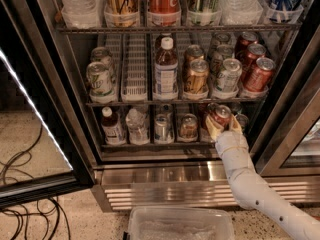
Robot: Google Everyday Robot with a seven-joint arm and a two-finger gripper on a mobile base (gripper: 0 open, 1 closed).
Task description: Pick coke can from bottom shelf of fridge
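The fridge (165, 186) stands open, its ribbed steel base low in the camera view. Lifted off the bottom shelf (150, 145), in the right lane, a red coke can (220, 116) with a silver lid tilts toward me. My gripper (224, 127) on its white arm reaches in from the lower right. Its yellow fingertips (213, 130) sit on both sides of the can and are shut on it at the shelf's front. A further can behind it is mostly hidden.
The bottom shelf holds two bottles (112, 126), a silver can (162, 128) and a gold-brown can (188, 126). More red cans (257, 74) stand on the rack above. The glass door (30, 134) hangs open left, cables (25, 209) on the floor, a clear bin (180, 226) below.
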